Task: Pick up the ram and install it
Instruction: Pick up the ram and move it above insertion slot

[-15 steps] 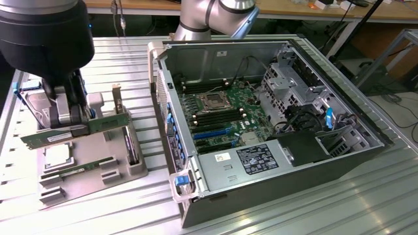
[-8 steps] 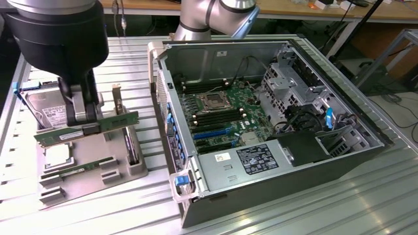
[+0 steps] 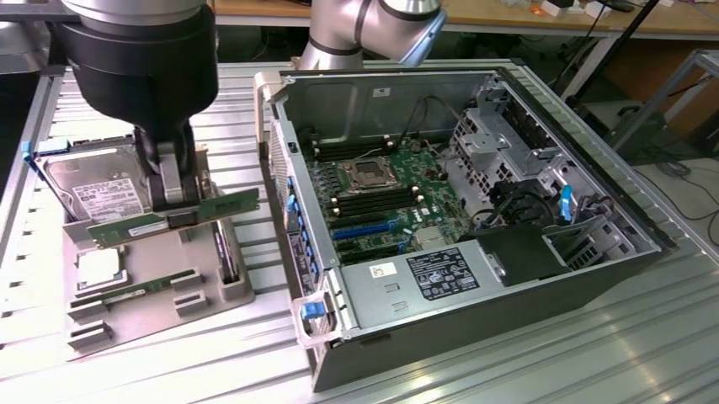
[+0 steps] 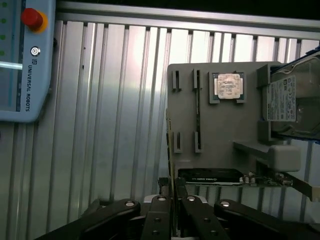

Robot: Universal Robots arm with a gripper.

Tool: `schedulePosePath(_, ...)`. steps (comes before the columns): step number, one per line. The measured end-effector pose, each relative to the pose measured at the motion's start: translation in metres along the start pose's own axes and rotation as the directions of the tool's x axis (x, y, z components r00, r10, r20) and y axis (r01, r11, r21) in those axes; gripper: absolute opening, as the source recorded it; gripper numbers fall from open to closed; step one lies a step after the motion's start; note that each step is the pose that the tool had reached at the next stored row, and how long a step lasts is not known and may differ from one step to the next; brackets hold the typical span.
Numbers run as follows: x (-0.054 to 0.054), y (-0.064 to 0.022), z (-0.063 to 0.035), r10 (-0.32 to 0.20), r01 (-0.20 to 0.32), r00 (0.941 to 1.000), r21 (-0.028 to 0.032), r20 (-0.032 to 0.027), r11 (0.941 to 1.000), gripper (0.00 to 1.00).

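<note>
My gripper (image 3: 177, 207) is shut on the ram (image 3: 121, 227), a long green stick held level by its middle, lifted just above the grey parts holder (image 3: 168, 290). In the wrist view the ram (image 4: 171, 150) runs edge-on between the black fingers (image 4: 156, 212) of the gripper (image 4: 173, 189). A second green stick (image 3: 126, 295) still sits in a slot of the holder. The open computer case (image 3: 584, 278) lies to the exterior view's right. Its motherboard (image 3: 388, 210) faces up, with dark memory slots (image 3: 362, 204) beside the processor socket (image 3: 369, 174).
A hard drive (image 3: 96, 187) and a square silver processor chip (image 3: 99, 268) rest on the holder, and an expansion card (image 4: 210, 175) stands at its edge. A teach pendant (image 4: 25, 60) lies on the ribbed metal table (image 4: 115, 125). The case's side wall (image 3: 286, 210) stands between holder and motherboard.
</note>
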State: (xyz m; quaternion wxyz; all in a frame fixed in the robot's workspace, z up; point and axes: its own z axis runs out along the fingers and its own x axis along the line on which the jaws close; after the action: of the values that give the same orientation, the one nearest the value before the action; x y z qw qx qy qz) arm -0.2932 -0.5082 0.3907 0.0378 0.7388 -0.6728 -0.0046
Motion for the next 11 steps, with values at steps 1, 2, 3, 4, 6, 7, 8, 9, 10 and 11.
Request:
schedulePosePath(1,0.0,-0.003,-0.0002,0.0,0.0,1.0,-0.0001,0.0,1.0,0.14)
schedulePosePath(2,0.0,-0.0064,-0.0004,0.0,0.0,1.0,0.0,0.0,1.0,0.14)
schedulePosePath(3,0.001,-0.0101,-0.0006,0.0,0.0,1.0,0.0,0.0001,1.0,0.14)
schedulePosePath(4,0.001,-0.0132,-0.0008,0.0,0.0,1.0,0.0,0.0,1.0,0.14)
schedulePosePath(6,0.001,-0.0172,-0.001,0.0,0.0,1.0,0.0,0.0,1.0,0.14)
schedulePosePath(7,0.001,-0.0199,-0.0012,0.0,0.0,1.0,0.0,0.0,1.0,0.14)
schedulePosePath(8,0.001,-0.0219,-0.0013,0.0,0.0,1.0,0.0,0.0,1.0,0.14)
schedulePosePath(9,0.002,-0.0262,-0.0015,0.0,0.0,1.0,0.0,0.0,1.0,0.14)
schedulePosePath(10,0.002,-0.0302,-0.0018,0.0,0.0,1.0,0.0,0.0,1.0,0.14)
schedulePosePath(11,0.002,-0.0341,-0.002,0.0,0.0,1.0,0.0,0.0,1.0,0.14)
